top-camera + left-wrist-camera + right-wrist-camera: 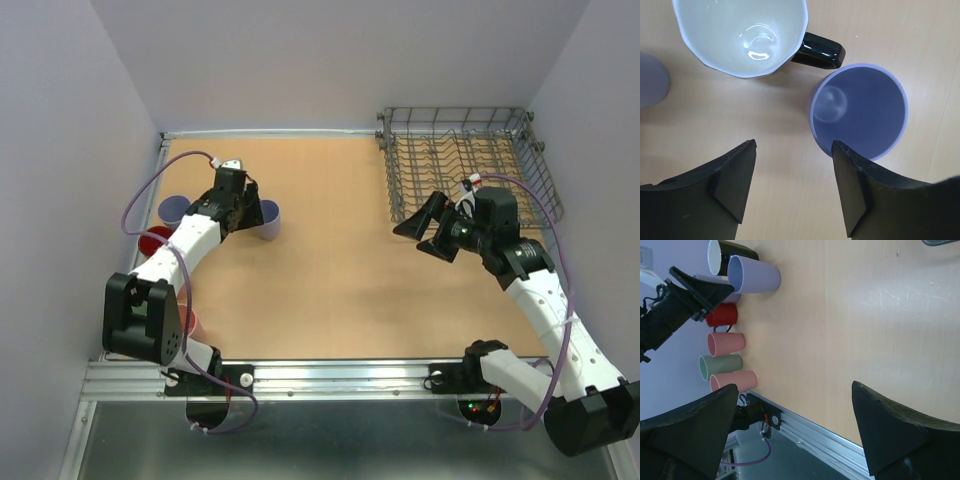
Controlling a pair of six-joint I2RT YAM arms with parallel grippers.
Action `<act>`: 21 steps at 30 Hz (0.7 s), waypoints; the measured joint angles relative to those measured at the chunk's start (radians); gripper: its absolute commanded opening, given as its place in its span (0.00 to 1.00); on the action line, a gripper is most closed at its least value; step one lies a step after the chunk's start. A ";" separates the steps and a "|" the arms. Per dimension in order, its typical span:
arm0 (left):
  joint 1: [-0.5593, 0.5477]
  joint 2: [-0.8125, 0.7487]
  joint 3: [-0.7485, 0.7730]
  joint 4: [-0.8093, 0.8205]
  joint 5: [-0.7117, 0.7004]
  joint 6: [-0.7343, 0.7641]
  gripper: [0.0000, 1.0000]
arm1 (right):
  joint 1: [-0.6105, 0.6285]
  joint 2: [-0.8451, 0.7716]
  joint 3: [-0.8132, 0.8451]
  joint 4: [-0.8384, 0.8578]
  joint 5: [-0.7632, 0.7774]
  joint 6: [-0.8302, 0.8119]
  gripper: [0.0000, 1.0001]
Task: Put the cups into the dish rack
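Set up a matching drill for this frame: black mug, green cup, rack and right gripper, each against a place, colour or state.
Things:
A black mug
B green cup
C rack
D right gripper

Descriptions:
1 open, holding nothing
2 white inside
3 far right corner of the table
4 between two pink cups

Pairs: A-2, B-4, C-3, D-1

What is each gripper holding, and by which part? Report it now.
Nothing is held. The left gripper is open over the near rim of the plain lavender tapered tumbler. The right gripper is open above the wooden table.
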 measured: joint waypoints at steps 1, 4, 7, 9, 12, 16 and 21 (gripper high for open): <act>0.000 0.020 0.000 0.010 0.000 0.000 0.72 | 0.000 0.003 0.006 0.000 0.000 -0.004 1.00; 0.000 0.069 0.000 0.036 0.000 -0.003 0.57 | 0.000 0.015 0.018 0.000 0.000 -0.018 1.00; 0.000 0.127 0.006 0.049 0.000 -0.005 0.38 | 0.000 0.027 0.021 -0.002 0.000 -0.029 1.00; 0.000 0.158 0.009 0.053 0.002 -0.009 0.25 | 0.000 0.034 0.021 -0.008 0.000 -0.038 1.00; 0.000 0.174 0.011 0.057 0.016 -0.011 0.05 | 0.000 0.048 0.027 -0.018 0.000 -0.050 1.00; 0.000 0.171 0.042 0.045 0.015 -0.009 0.00 | 0.000 0.090 0.062 -0.024 -0.005 -0.080 1.00; -0.001 0.169 0.124 -0.032 0.032 0.005 0.00 | 0.000 0.211 0.206 -0.039 -0.033 -0.147 1.00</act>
